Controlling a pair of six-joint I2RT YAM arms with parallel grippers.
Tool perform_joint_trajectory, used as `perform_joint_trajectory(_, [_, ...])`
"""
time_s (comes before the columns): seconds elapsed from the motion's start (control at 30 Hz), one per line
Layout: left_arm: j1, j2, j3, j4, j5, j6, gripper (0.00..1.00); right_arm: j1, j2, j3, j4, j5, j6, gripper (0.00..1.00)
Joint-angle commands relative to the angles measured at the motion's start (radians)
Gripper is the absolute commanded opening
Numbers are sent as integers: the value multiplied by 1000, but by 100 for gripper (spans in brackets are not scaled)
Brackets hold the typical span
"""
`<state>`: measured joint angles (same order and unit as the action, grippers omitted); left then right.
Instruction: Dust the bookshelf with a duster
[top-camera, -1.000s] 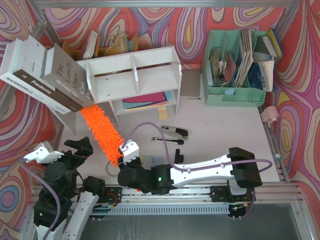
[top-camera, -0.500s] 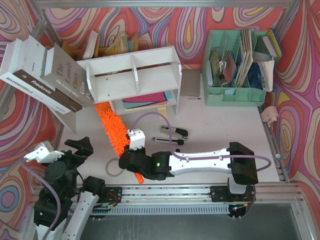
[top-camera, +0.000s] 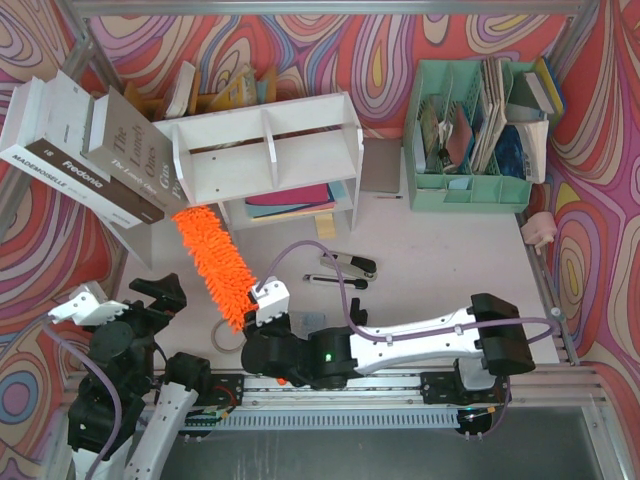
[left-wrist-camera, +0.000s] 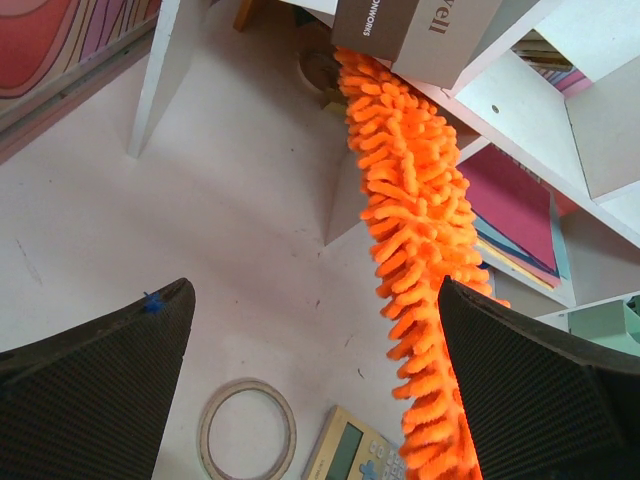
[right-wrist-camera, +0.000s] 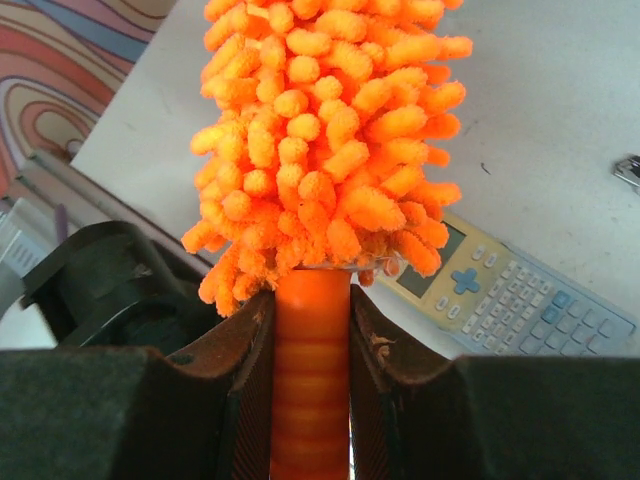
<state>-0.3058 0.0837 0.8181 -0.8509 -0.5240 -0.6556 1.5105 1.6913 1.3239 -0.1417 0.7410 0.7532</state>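
The orange fluffy duster (top-camera: 212, 265) slants from my right gripper (top-camera: 264, 312) up and left. Its tip lies by the lower left corner of the white bookshelf (top-camera: 265, 150), under the leaning books (top-camera: 90, 150). In the right wrist view my right gripper (right-wrist-camera: 310, 300) is shut on the duster's orange handle (right-wrist-camera: 310, 380), with the fluffy head (right-wrist-camera: 325, 150) just beyond the jaws. My left gripper (top-camera: 158, 292) is open and empty at the near left. In the left wrist view its jaws (left-wrist-camera: 315, 290) stand wide apart, with the duster (left-wrist-camera: 420, 230) and the shelf (left-wrist-camera: 520, 110) ahead of them.
A tape ring (top-camera: 225, 338) and a calculator (right-wrist-camera: 520, 290) lie near the right gripper. A stapler (top-camera: 348, 264) and a pen-like tool (top-camera: 335, 282) lie in front of the shelf. A mint-green file organizer (top-camera: 470, 130) stands at the back right, with a pink object (top-camera: 540, 228) near the right edge.
The right gripper carried the duster toward the shelf and to the right, then back toward the near edge. The duster's tip has swung left again. The left arm has not moved.
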Motion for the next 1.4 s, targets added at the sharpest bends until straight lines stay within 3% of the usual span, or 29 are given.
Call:
perform_joint_trajectory(0.0, [7, 2, -8, 0, -5, -7, 99, -47, 24, 56, -130, -6, 124, 0])
perform_joint_trajectory(0.13, [8, -3, -8, 0, -9, -7, 99, -121, 58, 49, -162, -180, 192, 0])
perform_joint_trajectory(0.3, [7, -1, -7, -1, -8, -7, 98, -133, 114, 111, -226, -222, 195, 0])
perform_joint_trajectory(0.53, [9, -4, -7, -3, -11, -7, 98, -13, -31, 14, 86, 74, -64, 0])
perform_joint_trajectory(0.7, [8, 0, -7, -1, -8, -7, 99, -5, -21, 8, 68, 91, -38, 0])
perform_joint_trajectory(0.8, [8, -1, -7, -2, -8, -7, 98, -38, 16, 57, -70, 23, 79, 0])
perform_joint_trajectory(0.9, [8, -1, -7, -2, -8, -7, 99, -100, 42, 55, -114, -121, 143, 0])
perform_joint_trajectory(1.0, [8, -5, -7, -3, -10, -8, 98, -127, 57, 58, -128, -169, 160, 0])
perform_joint_trajectory(1.37, [8, -7, -5, -4, -14, -8, 98, -81, 73, 121, 60, -218, -98, 0])
